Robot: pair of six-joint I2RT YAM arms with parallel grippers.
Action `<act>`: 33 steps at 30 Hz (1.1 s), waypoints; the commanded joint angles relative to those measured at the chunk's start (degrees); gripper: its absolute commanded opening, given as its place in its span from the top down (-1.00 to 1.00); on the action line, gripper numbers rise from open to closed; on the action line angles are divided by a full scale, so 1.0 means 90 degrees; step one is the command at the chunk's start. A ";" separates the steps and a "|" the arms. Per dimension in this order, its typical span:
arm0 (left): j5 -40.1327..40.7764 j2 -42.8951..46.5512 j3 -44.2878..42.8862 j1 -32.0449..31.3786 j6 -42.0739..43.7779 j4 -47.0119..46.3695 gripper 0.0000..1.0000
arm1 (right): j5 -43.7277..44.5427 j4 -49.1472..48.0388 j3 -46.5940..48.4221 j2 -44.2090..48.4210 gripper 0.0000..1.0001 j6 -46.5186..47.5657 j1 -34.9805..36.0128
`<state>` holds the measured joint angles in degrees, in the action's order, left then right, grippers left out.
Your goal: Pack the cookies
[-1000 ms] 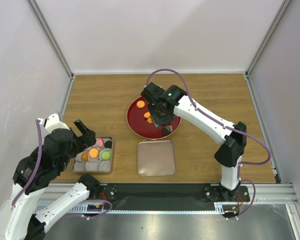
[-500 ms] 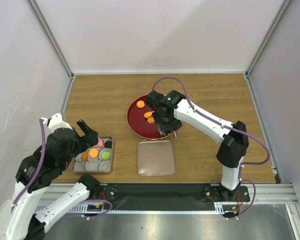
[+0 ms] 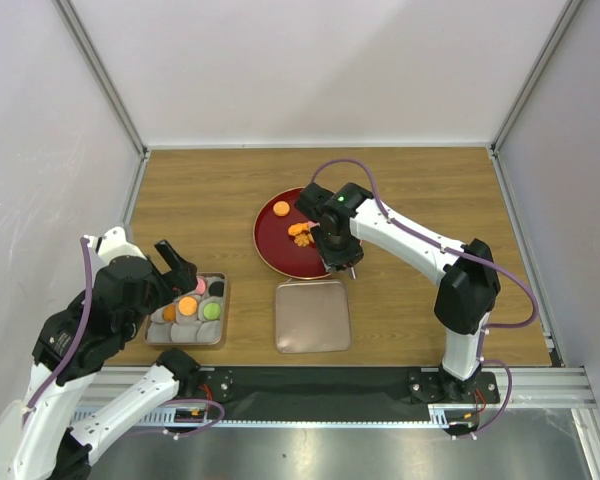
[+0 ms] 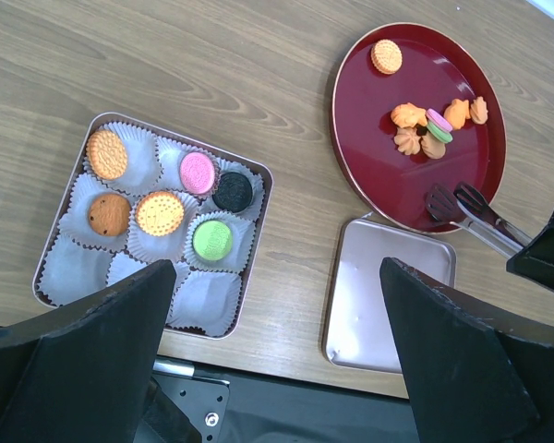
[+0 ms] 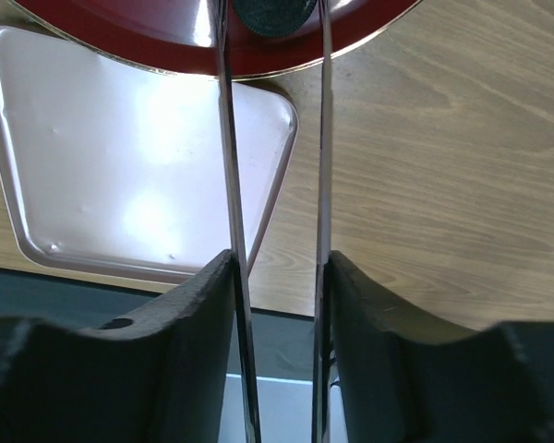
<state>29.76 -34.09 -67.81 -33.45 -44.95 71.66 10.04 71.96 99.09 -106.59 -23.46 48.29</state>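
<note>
A metal tray (image 4: 258, 185) of white paper cups holds several cookies (image 4: 159, 212): orange, pink, green, brown and black; it also shows in the top view (image 3: 220, 318). More cookies (image 4: 425, 129) lie on the red plate (image 4: 351, 138), and one orange cookie (image 3: 281, 208) sits apart. My right gripper (image 5: 277, 277) is shut on metal tongs (image 5: 224, 138) over the plate's near edge (image 3: 280, 262). A dark round cookie (image 5: 275, 11) sits between the tong tips. My left gripper (image 4: 277, 277) is open and empty, high above the table near the tray.
The pinkish metal lid (image 3: 312, 315) lies flat in front of the plate, right of the tray; it also shows in the right wrist view (image 5: 120, 157). Bare wooden table (image 3: 430, 190) surrounds them. Walls enclose the back and sides.
My right gripper has moved with the tongs from over the cookie cluster toward the plate's near right edge. My left arm has barely shifted.
</note>
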 commanded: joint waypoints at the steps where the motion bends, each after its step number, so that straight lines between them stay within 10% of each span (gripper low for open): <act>1: -0.0025 0.0018 0.0005 0.0035 0.0033 -0.0101 -1.00 | -0.0100 -0.0096 -0.0014 0.0271 0.10 0.0058 -0.0024; 33: 0.0492 -0.0422 -0.0688 0.0035 -0.0425 0.0456 -0.99 | -0.0608 0.0236 0.2749 -0.0403 0.32 0.0790 0.0503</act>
<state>32.84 -36.80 -71.85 -33.45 -46.57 74.43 6.44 74.26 119.42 -109.95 -18.74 51.92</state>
